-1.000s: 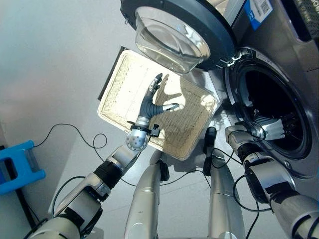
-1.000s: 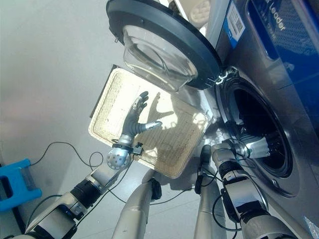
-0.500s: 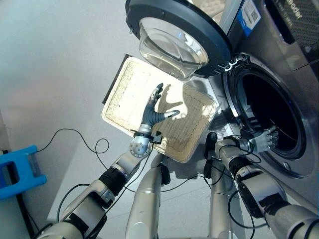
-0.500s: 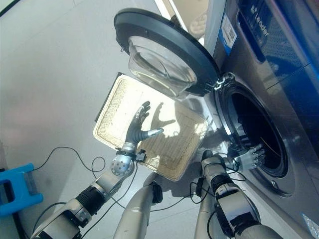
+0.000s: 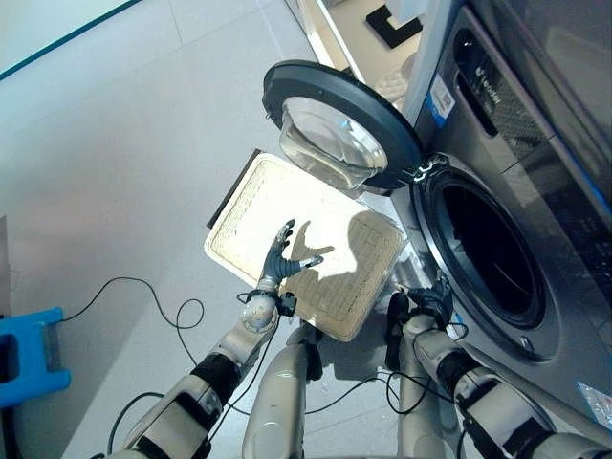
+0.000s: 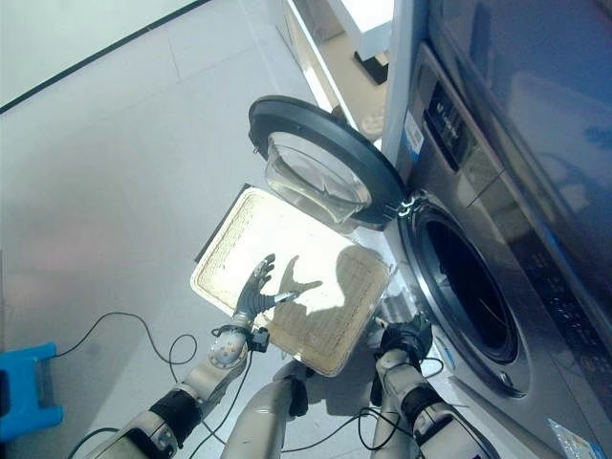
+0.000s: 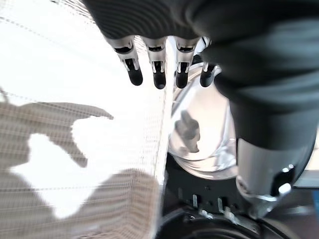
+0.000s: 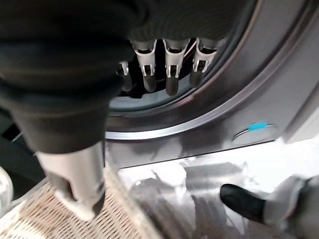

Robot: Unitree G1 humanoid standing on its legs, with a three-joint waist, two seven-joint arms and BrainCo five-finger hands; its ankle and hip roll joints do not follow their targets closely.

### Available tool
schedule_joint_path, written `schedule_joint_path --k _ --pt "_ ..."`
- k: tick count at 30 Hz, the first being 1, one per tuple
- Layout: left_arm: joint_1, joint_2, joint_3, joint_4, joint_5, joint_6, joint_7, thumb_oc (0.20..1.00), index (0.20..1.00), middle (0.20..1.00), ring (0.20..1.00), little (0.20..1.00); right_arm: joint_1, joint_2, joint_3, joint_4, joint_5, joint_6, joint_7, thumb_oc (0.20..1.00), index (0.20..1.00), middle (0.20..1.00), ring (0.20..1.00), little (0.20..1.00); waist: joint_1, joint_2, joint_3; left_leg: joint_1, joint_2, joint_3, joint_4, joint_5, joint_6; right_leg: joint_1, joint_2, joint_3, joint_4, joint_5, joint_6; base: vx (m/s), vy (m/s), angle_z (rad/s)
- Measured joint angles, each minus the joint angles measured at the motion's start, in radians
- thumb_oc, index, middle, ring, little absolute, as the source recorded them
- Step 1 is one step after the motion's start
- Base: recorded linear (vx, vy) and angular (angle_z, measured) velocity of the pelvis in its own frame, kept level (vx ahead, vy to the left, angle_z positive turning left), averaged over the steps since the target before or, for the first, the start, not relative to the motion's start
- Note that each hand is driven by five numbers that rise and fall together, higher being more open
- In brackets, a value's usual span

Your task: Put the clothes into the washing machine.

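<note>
Pale grey floor tiles point(image 5: 115, 143) spread wide and bare to the robot's left, while the grey front-loading washing machine point(image 5: 535, 191) walls off the right. Over the flat cream woven basket point(image 5: 287, 206), the left hand point(image 5: 280, 260) hangs with fingers spread and straight, holding nothing, its shadow falling on the weave. This rectangular basket lies on the floor with one corner under the open door and another corner near the drum's lower rim. Its weave is bare, and no clothes can be made out in either hand. At the lower left edge of the round drum opening point(image 5: 488, 253), the right hand point(image 5: 428, 301) hovers with fingers loosely extended and empty. Swung out to the left, the round dark-rimmed glass door point(image 5: 335, 129) overhangs the basket's far edge. By the left border lies a blue plastic stool point(image 5: 29, 354).
</note>
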Motion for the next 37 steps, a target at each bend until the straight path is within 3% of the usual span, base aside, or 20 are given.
schedule_joint_path --k 4,6,9,14,16,19,25,29,37 --pt "0.048 -0.011 0.034 0.144 0.011 0.013 -0.046 1.000 1.000 1.000 1.000 1.000 0.070 0.011 -0.003 0.029 0.000 0.000 0.099 1.000 1.000 1.000 1.000 1.000 -0.013 -0.050 -0.041 0.148 0.017 0.006 -0.057 -0.011 -0.015 0.164 0.024 -0.013 -0.093 0.007 0.004 0.18 -0.028 -0.07" --pt "0.134 -0.010 0.039 0.224 0.041 0.022 -0.072 1.000 1.000 1.000 1.000 1.000 0.161 0.033 -0.003 0.059 -0.011 0.001 0.168 1.000 1.000 1.000 1.000 1.000 -0.009 -0.094 -0.170 0.202 0.025 0.007 -0.099 -0.020 -0.028 0.224 0.044 -0.017 -0.156 0.007 0.005 0.23 -0.045 -0.01" --pt "0.171 -0.008 0.039 0.276 0.072 0.039 -0.094 1.000 1.000 1.000 1.000 1.000 0.212 0.032 -0.003 0.060 -0.048 0.001 0.227 1.000 1.000 1.000 1.000 1.000 -0.009 -0.118 -0.236 0.250 0.022 0.011 -0.130 -0.022 -0.029 0.276 0.050 -0.018 -0.200 0.008 0.012 0.15 -0.030 0.00" --pt "0.199 -0.009 0.040 0.329 0.123 0.054 -0.117 1.000 1.000 1.000 1.000 1.000 0.247 0.035 -0.002 0.056 -0.134 0.001 0.276 1.000 1.000 1.000 1.000 1.000 -0.011 -0.116 -0.276 0.333 0.015 0.012 -0.176 -0.026 -0.028 0.380 0.063 -0.019 -0.276 0.031 0.019 0.15 -0.029 -0.01" --pt "0.253 -0.008 0.042 0.340 0.154 0.053 -0.119 1.000 1.000 1.000 1.000 1.000 0.294 0.031 -0.002 0.057 -0.189 0.000 0.278 1.000 1.000 1.000 1.000 1.000 -0.010 -0.116 -0.348 0.359 0.021 0.018 -0.189 -0.040 -0.032 0.409 0.066 -0.018 -0.308 0.030 0.022 0.09 -0.049 -0.04" --pt "0.280 -0.013 0.036 0.348 0.187 0.053 -0.117 1.000 1.000 1.000 1.000 1.000 0.318 0.026 0.004 0.055 -0.263 -0.012 0.294 1.000 1.000 1.000 1.000 1.000 -0.009 -0.113 -0.387 0.371 0.021 0.018 -0.195 -0.042 -0.034 0.434 0.075 -0.019 -0.341 0.038 0.022 0.05 -0.070 -0.02" --pt "0.285 -0.035 0.028 0.348 0.254 0.050 -0.096 1.000 1.000 1.000 1.000 1.000 0.303 0.014 0.048 0.018 -0.393 -0.111 0.387 1.000 1.000 1.000 1.000 1.000 -0.009 -0.111 -0.400 0.371 0.025 0.008 -0.194 -0.042 -0.035 0.466 0.091 -0.018 -0.411 0.071 0.019 0.01 -0.054 -0.02" --pt "0.285 -0.039 0.008 0.349 0.314 0.049 -0.103 1.000 1.000 1.000 1.000 1.000 0.303 0.013 0.057 0.020 -0.414 -0.131 0.444 1.000 1.000 1.000 1.000 1.000 -0.009 -0.107 -0.409 0.370 0.027 0.007 -0.194 -0.045 -0.032 0.466 0.092 -0.018 -0.407 0.071 0.019 0.02 -0.049 0.00" --pt "0.282 -0.034 -0.059 0.347 0.353 0.039 -0.139 1.000 1.000 1.000 1.000 1.000 0.303 0.009 0.094 0.019 -0.440 -0.138 0.470 1.000 1.000 1.000 1.000 1.000 -0.009 -0.108 -0.409 0.368 0.029 0.005 -0.195 -0.045 -0.032 0.465 0.093 -0.019 -0.406 0.070 0.019 0.00 -0.033 0.00"
